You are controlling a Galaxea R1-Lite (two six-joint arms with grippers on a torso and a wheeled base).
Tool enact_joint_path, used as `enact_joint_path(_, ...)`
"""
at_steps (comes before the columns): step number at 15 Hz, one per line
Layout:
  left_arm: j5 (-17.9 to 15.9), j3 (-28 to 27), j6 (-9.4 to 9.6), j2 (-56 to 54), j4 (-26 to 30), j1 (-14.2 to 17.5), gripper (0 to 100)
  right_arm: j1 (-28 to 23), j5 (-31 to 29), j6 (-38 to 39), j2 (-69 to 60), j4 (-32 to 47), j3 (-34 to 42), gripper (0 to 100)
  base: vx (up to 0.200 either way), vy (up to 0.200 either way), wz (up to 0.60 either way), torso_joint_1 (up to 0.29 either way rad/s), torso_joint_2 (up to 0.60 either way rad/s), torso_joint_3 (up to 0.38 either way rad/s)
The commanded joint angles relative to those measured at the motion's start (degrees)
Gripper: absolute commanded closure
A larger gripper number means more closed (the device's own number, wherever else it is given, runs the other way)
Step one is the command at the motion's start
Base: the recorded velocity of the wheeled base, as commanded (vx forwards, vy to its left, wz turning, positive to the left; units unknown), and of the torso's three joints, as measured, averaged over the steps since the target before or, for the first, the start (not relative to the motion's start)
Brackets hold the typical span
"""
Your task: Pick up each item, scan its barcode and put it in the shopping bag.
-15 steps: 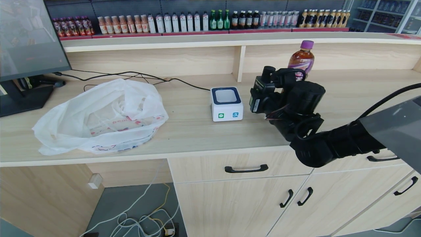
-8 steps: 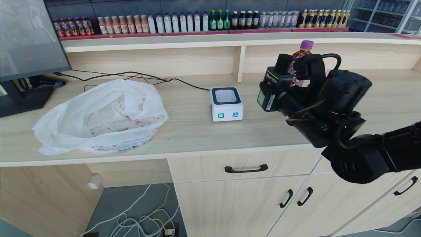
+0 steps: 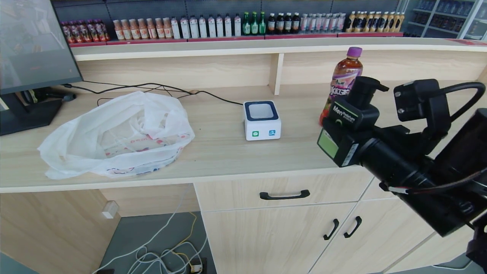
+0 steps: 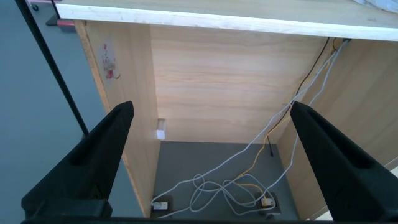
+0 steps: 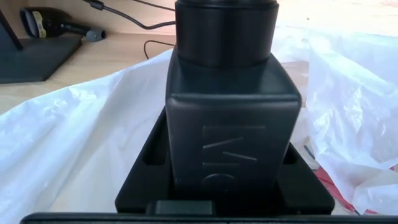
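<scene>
The right claw [image 3: 367, 146] is clamping the black bottle [image 3: 344, 131] by its lower end. The bottle's pump cap is pointing up and away from the wrist, and a green label is showing on the side turned toward the scanner [image 3: 262, 120]. The bottle is being held off the counter [image 3: 228, 156], near its front edge. In the right wrist view the bottle is sitting square in the claw, and its fingers [image 5: 146, 165] are pressing in at both sides of the body.

Just beyond the claw, a purple-capped bottle [image 3: 342, 82] is standing upright on the counter, apart from the held one. The scanner is sitting to the claw's left, its window facing up, with a clear gap between it and the black bottle. Well past the scanner on that same side, the white bag [image 3: 118, 133] is lying open and slumped on the counter. Farther off again, a monitor [image 3: 34, 42] is standing at the counter's far left end. Rows of drinks [image 3: 228, 24] are lining the shelf behind the counter.

The left claw [image 4: 211, 155] is hanging below counter level with its fingers [image 4: 93, 168] spread wide and nothing between them. It is facing a wooden panel, and cables [image 4: 230, 186] are trailing on the floor beneath it.
</scene>
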Motion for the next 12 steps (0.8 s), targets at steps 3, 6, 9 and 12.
enact_joint_path(3, 0.01, 0.0, -0.02, 0.01, 0.0, 0.01, 0, -0.23, 0.12, 0.39, 1.19, -0.03, -0.06, 100, 0.0, 0.0, 0.0, 0.0, 0.0, 0.0)
enact_joint_path(6, 0.01, 0.0, -0.02, 0.01, 0.0, 0.01, 0, -0.14, 0.29, 0.47, 2.15, -0.03, -0.15, 100, 0.0, 0.0, 0.0, 0.0, 0.0, 0.0)
enact_joint_path(9, 0.01, 0.0, -0.02, 0.01, 0.0, 0.01, 0, -0.14, 0.29, 0.65, 2.51, -0.03, -0.15, 100, 0.0, 0.0, 0.0, 0.0, 0.0, 0.0)
enact_joint_path(12, 0.01, 0.0, -0.02, 0.01, 0.0, 0.01, 0, -0.05, 0.12, 1.7, 3.03, -0.03, 0.12, 100, 0.0, 0.0, 0.0, 0.0, 0.0, 0.0)
